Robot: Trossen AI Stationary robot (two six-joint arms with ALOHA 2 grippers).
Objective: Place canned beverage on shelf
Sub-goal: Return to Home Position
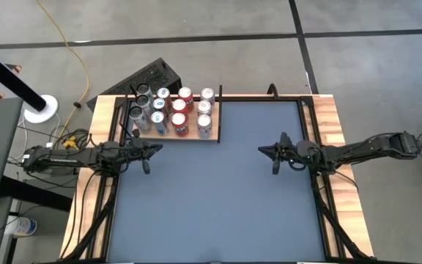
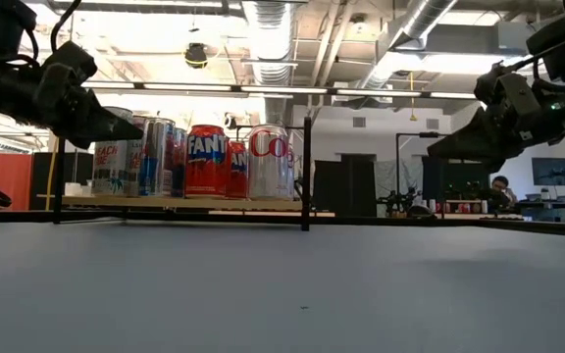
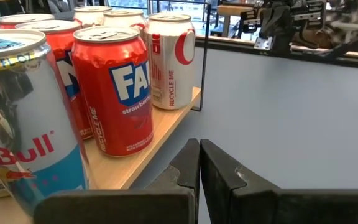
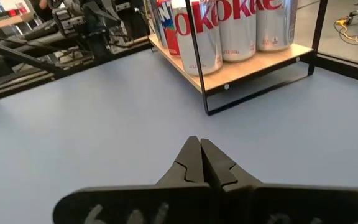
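Note:
The shelf (image 1: pixel 174 136), a light wood board with thin black posts, stands at the far left of the blue table. Several cans stand upright on it, among them a red Fanta can (image 3: pixel 120 87), silver Coke cans (image 4: pixel 197 31) and a Red Bull can (image 3: pixel 17 118). My left gripper (image 1: pixel 146 158) is shut and empty, hovering at the table's left side just near of the shelf. My right gripper (image 1: pixel 275 155) is shut and empty too, above the table's right half.
Wooden strips (image 1: pixel 328 117) edge the table on both sides. The blue tabletop (image 1: pixel 218 198) stretches between and in front of the arms. A black case (image 1: pixel 149 77) and cables lie on the floor behind the shelf.

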